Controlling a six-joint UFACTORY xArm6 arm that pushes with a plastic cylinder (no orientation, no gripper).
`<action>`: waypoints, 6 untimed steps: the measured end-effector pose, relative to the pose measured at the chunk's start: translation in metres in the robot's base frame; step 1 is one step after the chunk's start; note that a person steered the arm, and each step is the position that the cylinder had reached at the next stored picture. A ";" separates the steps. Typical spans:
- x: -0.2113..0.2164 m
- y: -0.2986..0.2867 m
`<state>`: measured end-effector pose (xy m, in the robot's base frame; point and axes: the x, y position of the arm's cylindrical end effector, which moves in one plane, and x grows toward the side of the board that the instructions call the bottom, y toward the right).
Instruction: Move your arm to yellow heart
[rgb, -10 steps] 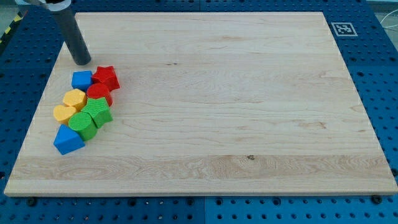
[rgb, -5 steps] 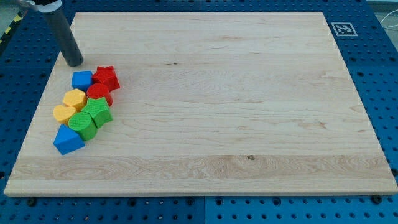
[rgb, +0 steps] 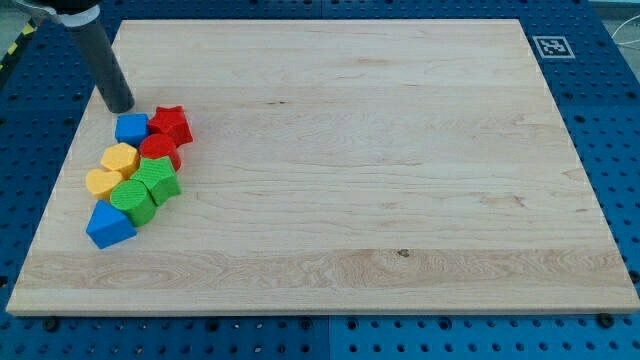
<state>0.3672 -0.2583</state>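
Observation:
The yellow heart (rgb: 102, 182) lies at the left edge of a tight cluster of blocks near the board's left side, just below another yellow block (rgb: 120, 158). My tip (rgb: 120, 106) rests on the board at the view's upper left. It sits just above the blue cube (rgb: 131, 128), which tops the cluster, and does not clearly touch it. The yellow heart is well below the tip, with the blue cube and the other yellow block in between.
The cluster also holds a red star (rgb: 171, 123), a red block (rgb: 159, 150), a green star (rgb: 159, 180), a green block (rgb: 132, 199) and a blue block (rgb: 109, 225). The wooden board's left edge (rgb: 62, 175) runs close beside the cluster.
My tip has moved a little to the view's left, then slightly down toward the blue cube. The blocks have not moved.

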 end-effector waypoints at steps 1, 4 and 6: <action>0.006 -0.011; 0.074 -0.015; 0.103 -0.016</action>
